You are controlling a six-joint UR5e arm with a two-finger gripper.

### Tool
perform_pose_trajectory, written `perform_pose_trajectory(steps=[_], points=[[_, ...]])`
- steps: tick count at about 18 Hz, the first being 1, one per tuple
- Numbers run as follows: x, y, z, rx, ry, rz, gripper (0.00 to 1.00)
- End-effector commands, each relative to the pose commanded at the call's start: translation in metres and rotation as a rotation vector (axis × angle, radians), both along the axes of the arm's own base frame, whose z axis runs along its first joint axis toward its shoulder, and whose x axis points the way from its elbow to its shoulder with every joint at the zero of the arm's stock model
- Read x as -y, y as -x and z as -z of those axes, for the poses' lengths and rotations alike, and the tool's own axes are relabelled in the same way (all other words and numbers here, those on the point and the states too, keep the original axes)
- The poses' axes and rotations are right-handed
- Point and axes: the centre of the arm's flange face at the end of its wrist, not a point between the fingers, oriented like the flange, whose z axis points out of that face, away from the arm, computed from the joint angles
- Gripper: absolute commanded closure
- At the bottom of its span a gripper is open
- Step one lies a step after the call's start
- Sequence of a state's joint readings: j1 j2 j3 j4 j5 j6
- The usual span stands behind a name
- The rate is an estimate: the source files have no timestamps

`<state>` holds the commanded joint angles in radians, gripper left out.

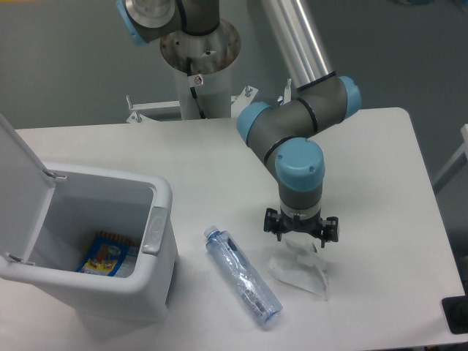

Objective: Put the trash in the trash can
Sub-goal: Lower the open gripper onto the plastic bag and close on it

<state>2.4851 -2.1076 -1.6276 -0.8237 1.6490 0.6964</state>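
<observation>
The clear bluish plastic bottle point(241, 276) lies on the white table, cap end pointing up-left, just right of the trash can. The crumpled translucent wrapper point(301, 271) lies to the bottle's right. My gripper point(300, 245) points straight down right over the wrapper's upper part; its fingertips are visible and spread apart, so it is open. The white trash can point(157, 241) stands at the left with its lid point(22, 179) flipped open and a grey latch point(153, 230) on the rim.
A colourful packet point(108, 256) lies inside the can. The arm's base column point(199, 66) stands at the table's back edge. A dark object point(457, 314) sits at the front right corner.
</observation>
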Motion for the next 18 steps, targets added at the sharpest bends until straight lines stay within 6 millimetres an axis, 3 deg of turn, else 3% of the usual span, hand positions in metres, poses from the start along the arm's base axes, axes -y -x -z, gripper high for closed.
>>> perform_pose_trajectory(steps=[3,4,7,9,18], points=[[-0.009,0.010,0.006,-0.001,-0.008,-0.036,0.00],[-0.013,0.012,0.006,-0.005,-0.012,-0.044,0.06],[-0.017,0.011,0.006,-0.007,-0.013,-0.047,0.45],[-0.017,0.011,0.006,-0.007,-0.014,-0.049,0.57],[-0.015,0.008,0.006,-0.005,-0.012,-0.052,0.60]])
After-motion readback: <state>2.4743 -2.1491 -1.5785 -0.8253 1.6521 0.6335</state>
